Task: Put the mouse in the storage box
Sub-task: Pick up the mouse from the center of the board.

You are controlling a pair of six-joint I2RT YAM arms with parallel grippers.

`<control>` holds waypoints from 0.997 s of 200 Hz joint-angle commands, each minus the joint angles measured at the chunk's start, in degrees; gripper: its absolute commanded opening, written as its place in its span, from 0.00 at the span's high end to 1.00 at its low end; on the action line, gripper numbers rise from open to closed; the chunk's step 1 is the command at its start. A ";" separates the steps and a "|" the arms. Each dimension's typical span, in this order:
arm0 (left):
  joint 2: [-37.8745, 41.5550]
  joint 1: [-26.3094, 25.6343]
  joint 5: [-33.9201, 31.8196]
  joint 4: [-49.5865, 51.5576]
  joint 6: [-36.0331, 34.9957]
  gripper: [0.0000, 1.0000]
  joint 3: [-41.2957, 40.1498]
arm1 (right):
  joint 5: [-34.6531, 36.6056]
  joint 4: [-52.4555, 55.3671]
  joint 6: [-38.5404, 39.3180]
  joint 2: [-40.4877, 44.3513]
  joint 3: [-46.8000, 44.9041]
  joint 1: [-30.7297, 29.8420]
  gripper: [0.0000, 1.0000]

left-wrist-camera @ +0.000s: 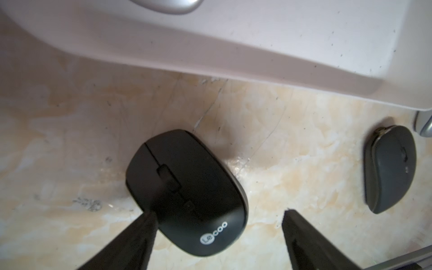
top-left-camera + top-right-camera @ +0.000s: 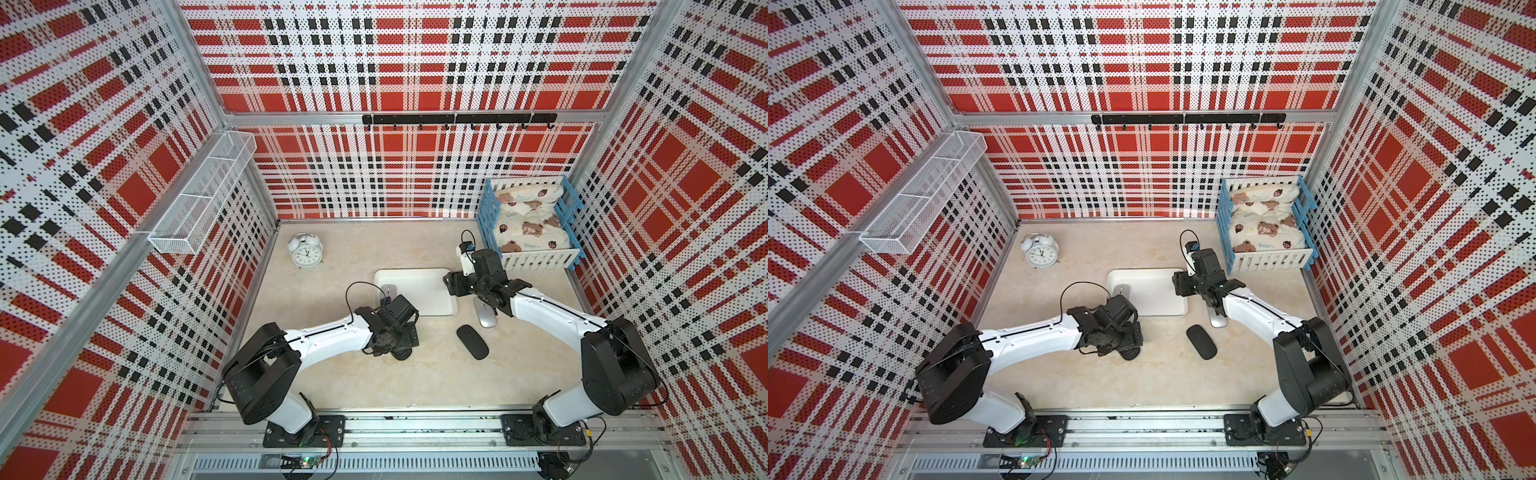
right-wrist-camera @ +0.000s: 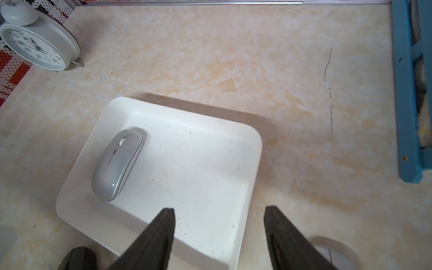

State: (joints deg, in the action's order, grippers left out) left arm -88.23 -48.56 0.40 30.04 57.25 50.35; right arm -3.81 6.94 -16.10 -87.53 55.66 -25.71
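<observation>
Left gripper (image 1: 217, 212) stands spread over the black Lecoo mouse (image 1: 187, 194), one finger (image 1: 140, 233) at its flank, pinching nothing (a straddle fit for closing across the body). That mouse lies on the worktop (image 1: 70, 140) just outside the front rim of the storage box (image 1: 257, 70). Right gripper (image 3: 219, 208) hangs spread and empty above the box, where a silver mouse (image 3: 117, 163) lies. A slim black mouse (image 2: 472, 341) and second silver mouse (image 2: 487, 318) lie off its front right corner; alarm clock (image 2: 306, 250) and crate (image 2: 536, 257) sit at the back corners, obstructing nothing.
</observation>
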 commanded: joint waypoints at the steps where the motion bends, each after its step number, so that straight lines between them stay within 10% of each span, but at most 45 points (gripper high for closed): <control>1: -1.97 -0.22 1.45 -1.98 1.04 0.10 -2.42 | -0.11 -1.45 0.09 -0.18 1.81 -0.13 0.32; 199: -12.72 -1.76 -6.05 0.46 -5.12 0.22 4.31 | 0.74 -1.12 1.42 -0.78 2.61 -0.13 0.33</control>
State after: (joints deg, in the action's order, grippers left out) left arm -96.82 -49.60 -3.70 30.46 53.91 54.54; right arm -3.64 6.37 -15.18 -88.88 56.73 -25.71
